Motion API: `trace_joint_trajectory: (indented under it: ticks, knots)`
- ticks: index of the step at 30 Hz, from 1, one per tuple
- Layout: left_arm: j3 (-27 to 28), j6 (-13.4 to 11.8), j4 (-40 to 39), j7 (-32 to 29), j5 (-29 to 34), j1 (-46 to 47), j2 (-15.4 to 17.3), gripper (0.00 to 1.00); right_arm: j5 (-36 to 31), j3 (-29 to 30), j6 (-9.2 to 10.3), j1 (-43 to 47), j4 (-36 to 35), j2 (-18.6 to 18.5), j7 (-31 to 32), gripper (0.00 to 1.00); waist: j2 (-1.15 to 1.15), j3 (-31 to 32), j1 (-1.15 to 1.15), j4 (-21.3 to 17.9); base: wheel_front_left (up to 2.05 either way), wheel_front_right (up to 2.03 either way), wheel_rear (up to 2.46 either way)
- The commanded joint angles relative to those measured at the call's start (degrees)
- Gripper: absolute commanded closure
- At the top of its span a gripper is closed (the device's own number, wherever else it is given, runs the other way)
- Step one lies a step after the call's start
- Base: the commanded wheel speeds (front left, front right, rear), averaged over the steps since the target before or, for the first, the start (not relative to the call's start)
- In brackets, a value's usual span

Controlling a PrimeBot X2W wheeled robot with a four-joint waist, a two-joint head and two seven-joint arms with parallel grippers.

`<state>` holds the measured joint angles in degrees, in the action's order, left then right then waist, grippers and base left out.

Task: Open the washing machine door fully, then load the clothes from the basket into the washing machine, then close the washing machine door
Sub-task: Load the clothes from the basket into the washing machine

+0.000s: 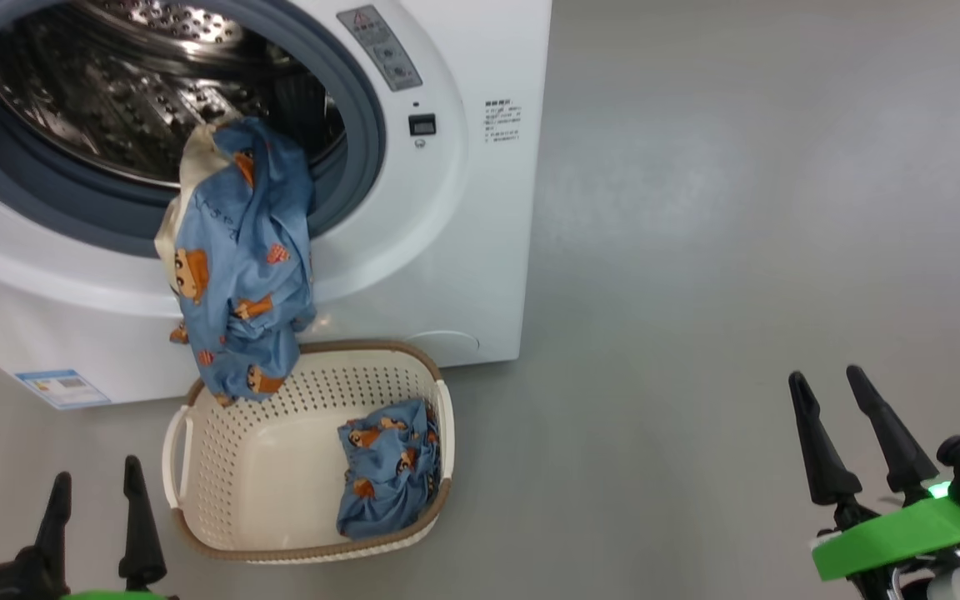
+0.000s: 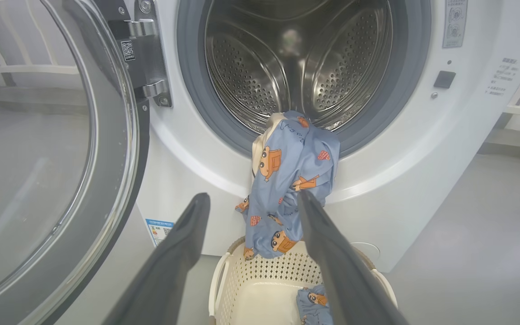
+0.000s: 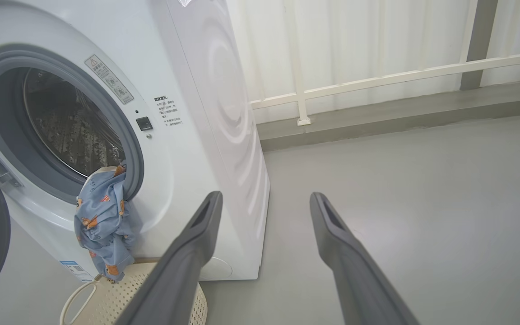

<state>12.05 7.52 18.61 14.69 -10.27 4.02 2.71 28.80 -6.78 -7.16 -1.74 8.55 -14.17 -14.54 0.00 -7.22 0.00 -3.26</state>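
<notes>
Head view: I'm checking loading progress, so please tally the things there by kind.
Washing machine: 1
Basket: 1
Blue printed clothes: 2, one draped from the drum mouth, one in the basket
Tools: 2, left tool and right tool, both open
Total: 6

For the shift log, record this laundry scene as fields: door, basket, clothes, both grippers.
door: washing machine door swung open, at the left of the washing machine
basket: on the floor before the machine, crumpled blue piece in its right end
half-loaded: blue printed piece draped over the gasket, top in the drum, tail hanging towards the basket
left gripper: open, empty, left of the basket
right gripper: open, empty, over bare floor
</notes>
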Motion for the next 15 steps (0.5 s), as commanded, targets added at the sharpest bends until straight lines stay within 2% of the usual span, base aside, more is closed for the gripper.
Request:
trace_joint_trajectory:
  ticks: [1, 15]
  knots:
    - [1.4, 0.0, -0.6, 0.3, -0.4, 2.5, 0.8, 0.00, -0.1, -0.7, -0.33, -2.5, -1.7, -0.7, -0.5, 0.00, 0.00, -2.6, 0.00, -0.1, 0.00, 0.00, 0.00]
    - [-1.2, 0.0, 7.1, 0.3, -3.0, 15.1, 2.1, 0.00, -0.7, -0.3, -0.33, -9.3, -3.2, 0.5, -0.5, 0.00, 0.00, -14.6, 0.00, -0.4, 0.00, 0.00, 0.00]
